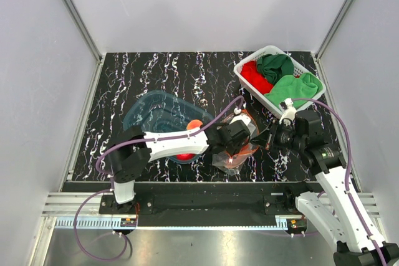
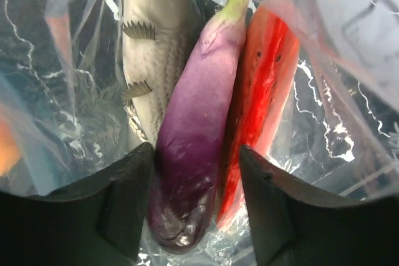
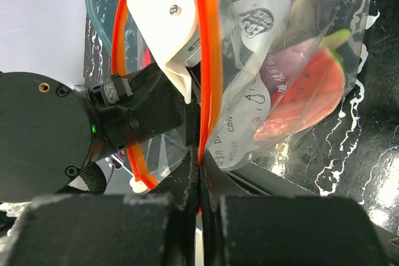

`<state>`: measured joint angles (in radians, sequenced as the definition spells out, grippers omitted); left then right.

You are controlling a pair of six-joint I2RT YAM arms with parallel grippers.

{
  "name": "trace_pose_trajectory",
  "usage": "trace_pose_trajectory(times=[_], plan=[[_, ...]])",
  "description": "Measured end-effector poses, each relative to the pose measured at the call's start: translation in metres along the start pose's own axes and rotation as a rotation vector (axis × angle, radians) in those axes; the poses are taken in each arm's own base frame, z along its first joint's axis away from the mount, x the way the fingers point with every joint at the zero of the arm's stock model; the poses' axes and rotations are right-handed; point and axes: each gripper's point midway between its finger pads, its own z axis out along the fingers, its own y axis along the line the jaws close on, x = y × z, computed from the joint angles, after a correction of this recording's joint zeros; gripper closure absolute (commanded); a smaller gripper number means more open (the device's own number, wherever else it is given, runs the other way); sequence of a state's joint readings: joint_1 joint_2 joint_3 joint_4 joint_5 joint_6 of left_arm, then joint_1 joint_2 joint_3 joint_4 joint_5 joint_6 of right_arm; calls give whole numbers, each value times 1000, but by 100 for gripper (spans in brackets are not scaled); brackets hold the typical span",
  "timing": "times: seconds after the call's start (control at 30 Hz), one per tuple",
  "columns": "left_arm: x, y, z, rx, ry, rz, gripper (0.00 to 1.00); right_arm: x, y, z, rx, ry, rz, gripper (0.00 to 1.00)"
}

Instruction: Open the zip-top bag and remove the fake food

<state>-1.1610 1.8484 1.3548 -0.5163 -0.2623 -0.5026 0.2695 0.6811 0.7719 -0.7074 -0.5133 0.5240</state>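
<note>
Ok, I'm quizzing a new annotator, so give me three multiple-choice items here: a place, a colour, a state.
1. The white basket sits on the table at: A near left; B far right; C centre.
2. The eggplant in the zip-top bag is: A yellow; B brown; C purple.
3. The right gripper is: A shut on the orange zip strip; B open; C gripping the basket.
Answers: B, the top view shows it far right; C, its skin is purple in the left wrist view; A, its fingers pinch the strip.
</note>
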Motion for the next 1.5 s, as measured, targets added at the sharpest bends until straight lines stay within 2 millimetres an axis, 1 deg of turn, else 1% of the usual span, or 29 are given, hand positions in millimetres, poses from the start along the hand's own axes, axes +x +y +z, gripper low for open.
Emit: trace_pose_trajectory(times=[0.07,0.1,0.17,0.2,0.27,0.3,0.33,0.5,0.63,0.73,0.83,0.87,0.93,1.0,1.1,1.17,1.23,1.43,1.5], plan=[[-1,-1,2,2,-4,-4,58,0,0,0,1,1,-2,100],[-2,-1,3,2,-7,-4,65,0,-1,0,2,1,-3,100],[1,-1,6,1,3,0,70,1,-1,0,3,3,-2,100],[2,-1,7,0,7,5,70,1,-1,0,5,6,-1,100],[2,-1,7,1,6,12,64,4,-2,-1,11,13,3,100],[0,-2,6,2,4,14,58,4,-3,-1,12,13,4,100],[0,-1,6,2,4,15,55,4,-3,-1,13,11,3,100],[0,0,7,0,5,20,54,4,-3,-2,14,7,0,100],[5,1,10,4,15,16,38,4,-3,-3,18,6,0,100],[12,1,17,-1,35,12,37,5,-6,-3,32,6,4,100],[19,1,26,-6,57,13,58,5,-7,-3,35,7,6,100],[22,2,30,-10,67,23,68,5,-7,-3,37,8,7,100],[22,1,30,-7,68,23,76,5,-8,-3,41,8,8,100],[20,0,30,-4,64,24,88,5,-8,-3,41,7,7,100],[18,0,27,6,62,25,99,5,-8,-3,41,7,7,100],[14,-1,20,19,64,23,100,5,-8,-3,40,7,6,100],[5,-4,9,39,60,18,100,5,-8,-3,40,7,3,100],[-53,-26,-32,144,-23,-44,100,5,-4,-1,13,15,-13,100],[-66,-32,-45,172,-41,-70,100,3,-2,-1,2,14,-21,100]])
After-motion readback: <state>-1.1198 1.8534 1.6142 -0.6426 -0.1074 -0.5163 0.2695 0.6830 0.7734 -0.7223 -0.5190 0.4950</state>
